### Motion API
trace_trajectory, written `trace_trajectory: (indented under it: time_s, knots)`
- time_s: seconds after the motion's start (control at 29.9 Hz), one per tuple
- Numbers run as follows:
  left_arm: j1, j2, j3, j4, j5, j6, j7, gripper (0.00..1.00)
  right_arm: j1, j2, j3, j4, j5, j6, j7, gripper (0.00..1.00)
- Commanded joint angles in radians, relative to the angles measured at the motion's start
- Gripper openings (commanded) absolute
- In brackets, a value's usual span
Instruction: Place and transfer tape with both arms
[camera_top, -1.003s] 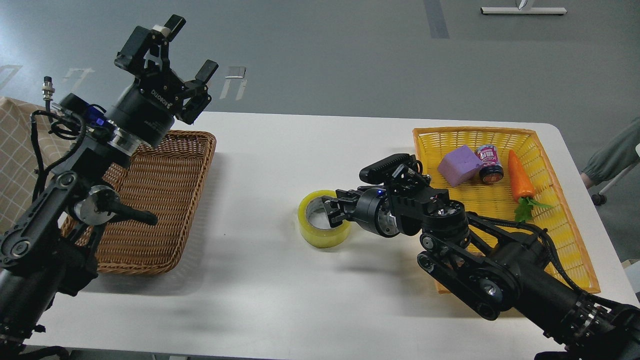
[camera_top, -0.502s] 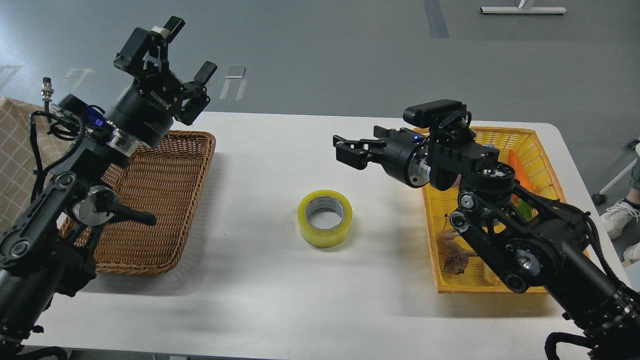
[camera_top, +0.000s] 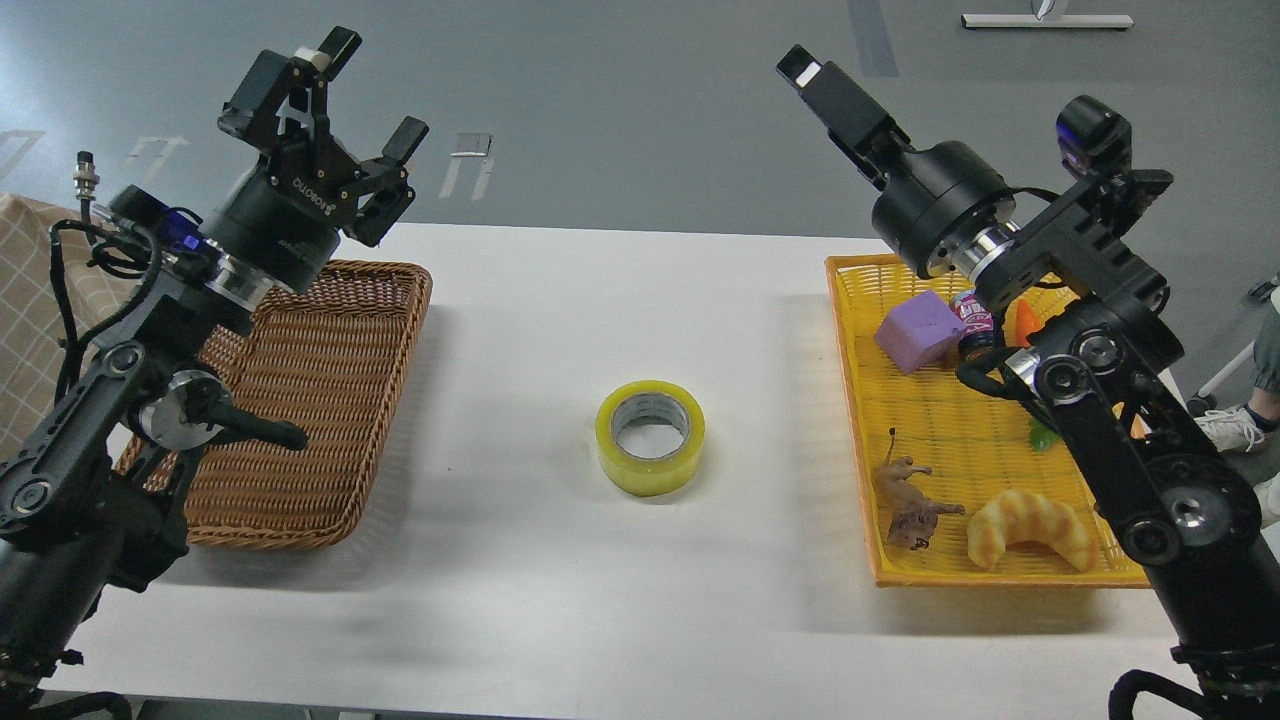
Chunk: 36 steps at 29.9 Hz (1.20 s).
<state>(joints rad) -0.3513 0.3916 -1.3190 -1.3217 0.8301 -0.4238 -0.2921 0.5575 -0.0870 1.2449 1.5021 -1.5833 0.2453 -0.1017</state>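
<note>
The yellow tape roll (camera_top: 650, 437) lies flat on the white table (camera_top: 560, 300), near its middle, with its grey-white core facing up. Nothing touches it. My left gripper (camera_top: 368, 92) is raised high above the far end of the brown wicker basket, well left of the tape, open and empty. My right gripper (camera_top: 812, 75) is raised high over the far left corner of the yellow basket, up and right of the tape. It is seen edge-on as one dark bar, so its two fingers cannot be told apart. It holds nothing that I can see.
A brown wicker basket (camera_top: 330, 400) stands at the left. A yellow basket (camera_top: 850, 400) at the right holds a purple block (camera_top: 920, 330), a small can (camera_top: 972, 312), a partly hidden carrot (camera_top: 1022, 322), a toy animal (camera_top: 908, 505) and a croissant toy (camera_top: 1030, 530).
My right gripper, which was at the tape roll a second ago, has left it and swung up and to the right. The tape stays flat on the table. The left arm barely moved.
</note>
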Motion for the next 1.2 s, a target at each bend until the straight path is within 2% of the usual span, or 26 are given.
trace_trajectory:
  time_s: [0.0,0.17,0.43,0.7,0.8,0.9,0.94,1.0,1.07,1.14,1.17]
  knots:
    - [0.001,-0.008,-0.003,-0.002,-0.063,0.000,-0.001,0.98,-0.013,0.004,0.079,0.003,0.205,-0.001,0.039,0.99]
    - [0.009,-0.013,0.000,-0.002,-0.100,-0.006,-0.001,0.98,-0.031,0.068,0.151,0.000,0.380,0.000,0.039,0.99]
    - [-0.006,-0.014,-0.002,-0.002,-0.101,0.031,-0.002,0.98,-0.051,0.087,0.192,0.000,0.399,-0.015,0.027,1.00]
    - [-0.032,-0.011,0.014,-0.001,-0.082,0.069,0.002,0.98,-0.054,0.087,0.209,-0.003,0.513,-0.015,0.025,1.00]
    - [-0.034,-0.013,0.017,-0.001,-0.026,0.118,0.002,0.98,-0.057,0.087,0.206,-0.002,0.513,-0.012,0.025,1.00]
    - [-0.066,-0.014,0.066,-0.011,0.190,0.210,0.002,0.98,-0.056,0.087,0.200,-0.003,0.513,-0.007,0.025,1.00]
    - [-0.086,-0.010,0.104,-0.023,0.289,0.247,0.011,0.98,-0.056,0.087,0.200,-0.002,0.513,-0.007,0.025,1.00]
    - [-0.106,-0.005,0.145,-0.036,0.371,0.269,0.022,0.98,-0.054,0.087,0.200,-0.002,0.513,-0.007,0.025,1.00]
    - [-0.132,0.001,0.213,-0.053,0.455,0.277,0.054,0.98,-0.056,0.087,0.203,-0.002,0.511,-0.009,0.027,1.00]
    - [-0.149,0.010,0.266,-0.086,0.521,0.275,0.109,0.98,-0.059,0.087,0.206,-0.002,0.511,-0.009,0.027,1.00]
    - [-0.152,0.015,0.276,-0.088,0.537,0.275,0.116,0.98,-0.062,0.087,0.205,0.000,0.511,-0.009,0.027,1.00]
